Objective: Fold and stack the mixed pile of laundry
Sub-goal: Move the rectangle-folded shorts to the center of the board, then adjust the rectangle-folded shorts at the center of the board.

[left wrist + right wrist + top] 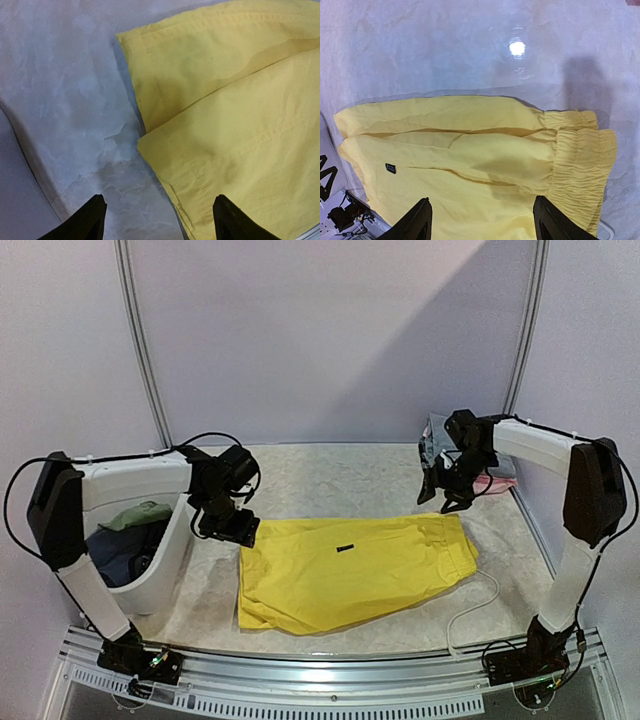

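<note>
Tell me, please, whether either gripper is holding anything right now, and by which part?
Nothing is held. The left gripper and the right gripper both hang open, fingers apart, over the ends of the yellow shorts.

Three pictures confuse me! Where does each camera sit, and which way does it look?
Top camera: above and behind the arms, looking down at the table; shows both arms, left gripper and right gripper.
Left wrist camera: on the left arm, looking down at the leg ends of the yellow shorts; its black fingers show.
Right wrist camera: on the right arm, looking down at the waistband; its fingers show.
Shared: all see the shorts.
</note>
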